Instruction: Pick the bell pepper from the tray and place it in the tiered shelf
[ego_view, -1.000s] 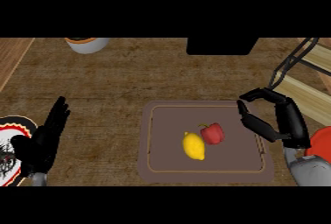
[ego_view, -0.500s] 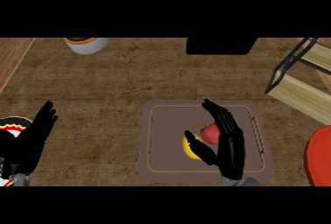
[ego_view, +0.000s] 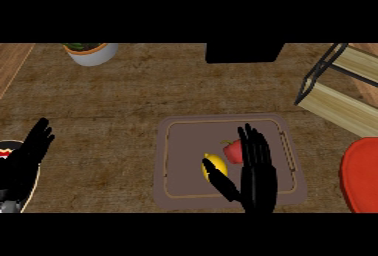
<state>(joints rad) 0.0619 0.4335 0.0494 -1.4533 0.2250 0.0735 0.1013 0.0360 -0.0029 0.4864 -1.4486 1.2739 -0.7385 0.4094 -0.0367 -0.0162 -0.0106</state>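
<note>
Above the tray (ego_view: 289, 165), the right robot hand (ego_view: 256, 175) (fingers straight, holding nothing) should curl round the red bell pepper (ego_view: 232, 151), avoiding the yellow fruit (ego_view: 212, 166).

Yellow lemon (ego_view: 212, 167): lay at centre, slightly toward 5 o'clock. White pot (ego_view: 91, 52) with a green plant: stood at 11 o'clock, cut by the upper edge. Black box (ego_view: 244, 52): sat at 12 o'clock. Red plate (ego_view: 362, 175): lay at 4 o'clock, partly out of view. Patterned black, white and red plate (ego_view: 7, 150): showed at 8 o'clock. Brown wood-grain counter (ego_view: 125, 100): lay beneath all.
</note>
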